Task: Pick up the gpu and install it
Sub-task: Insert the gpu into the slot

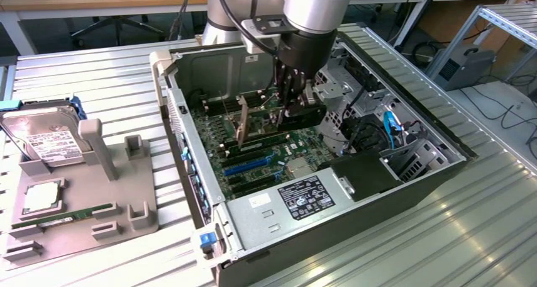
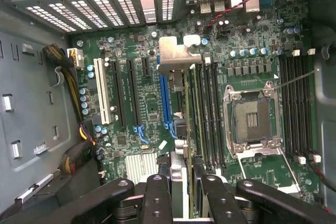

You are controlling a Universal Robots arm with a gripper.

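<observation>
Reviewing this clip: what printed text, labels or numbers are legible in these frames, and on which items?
None legible.
Hard drive white label: print too small to read.
Power supply sticker: black with white print, blurred.
Motherboard markings: too small.
Processor top: no readable marking.
Gpu, held in the gripper: no readable print.

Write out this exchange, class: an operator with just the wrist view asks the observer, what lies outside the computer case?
Observer: A grey tray sits beside the case, on the exterior view's left.
Operator: What's on it?
Observer: A hard drive and a green memory stick.
Operator: How's the gpu held?
Observer: Upright inside the case, its green face side-on, with the gripper clamped on its top edge.
</observation>
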